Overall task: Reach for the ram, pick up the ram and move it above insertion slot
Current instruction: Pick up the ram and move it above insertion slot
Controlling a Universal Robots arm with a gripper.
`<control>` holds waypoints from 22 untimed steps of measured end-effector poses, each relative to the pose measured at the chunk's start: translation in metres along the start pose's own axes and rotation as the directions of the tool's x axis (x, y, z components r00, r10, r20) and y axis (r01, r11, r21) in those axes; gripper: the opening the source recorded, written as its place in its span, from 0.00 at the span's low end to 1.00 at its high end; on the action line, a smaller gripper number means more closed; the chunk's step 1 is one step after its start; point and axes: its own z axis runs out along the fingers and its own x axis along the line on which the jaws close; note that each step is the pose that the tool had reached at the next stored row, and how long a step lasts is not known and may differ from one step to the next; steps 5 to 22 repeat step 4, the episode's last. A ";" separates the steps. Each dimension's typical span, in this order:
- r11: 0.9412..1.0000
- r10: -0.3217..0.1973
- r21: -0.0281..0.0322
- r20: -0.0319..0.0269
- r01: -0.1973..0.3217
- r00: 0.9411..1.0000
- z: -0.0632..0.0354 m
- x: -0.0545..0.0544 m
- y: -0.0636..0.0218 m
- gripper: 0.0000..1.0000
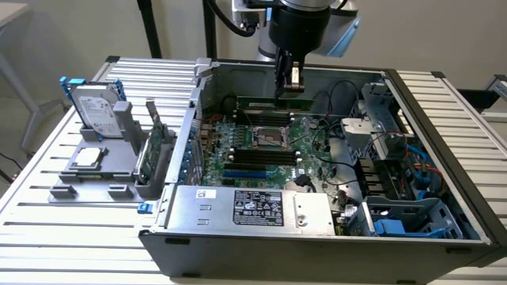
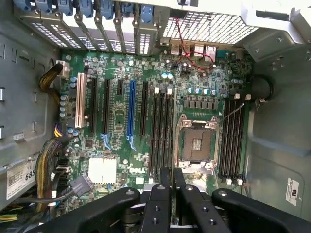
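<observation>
The ram (image 1: 265, 104), a long thin green stick, hangs level inside the open computer case, well above the near bank of black memory slots beside the CPU socket (image 1: 273, 136). My gripper (image 1: 290, 89) comes straight down from above and is shut on the ram's upper edge a little to the exterior view's right of its middle. In the wrist view the two black fingers (image 2: 166, 182) stand pressed close together over the motherboard, between the CPU socket (image 2: 197, 143) and a bank of memory slots (image 2: 160, 131). A second bank of slots (image 2: 233, 138) lies on the socket's other side.
On the grey fixture at the exterior view's left stand a silver hard drive (image 1: 99, 110) and a green expansion card (image 1: 154, 145). The power supply (image 1: 253, 208) fills the case's near side. Loose cables (image 1: 341, 169) and drive cages (image 1: 404, 217) crowd the exterior view's right.
</observation>
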 end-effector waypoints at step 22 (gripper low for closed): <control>1.000 0.000 0.000 0.000 0.000 1.000 0.0000 0.000 0.0000 0.14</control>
